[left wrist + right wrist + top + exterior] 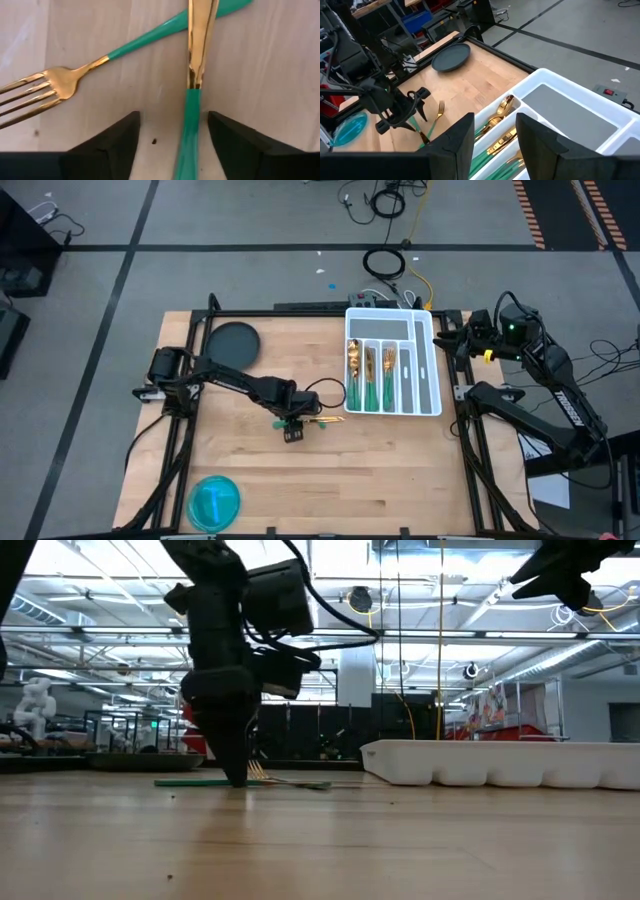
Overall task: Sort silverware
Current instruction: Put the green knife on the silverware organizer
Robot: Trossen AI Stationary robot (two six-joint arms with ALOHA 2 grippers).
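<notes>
Between our left gripper's point(172, 145) spread fingers, a green handle point(189, 135) is lying on the table point(390, 465), not pinched. A fork point(55, 87) is crossing under it, tines cut off. We are holding our right gripper point(494, 137) half-open over the tray point(580, 117), gripping nothing.

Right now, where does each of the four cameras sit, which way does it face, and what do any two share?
High: overhead, looking down at table, both arms, white tray.
Low: table height, facing the room; left gripper at a fork.
Left wrist: looks down past open fingers at crossed silverware.
Right wrist: above the tray, facing the left arm.
Shared: the fork, low and left wrist.
</notes>
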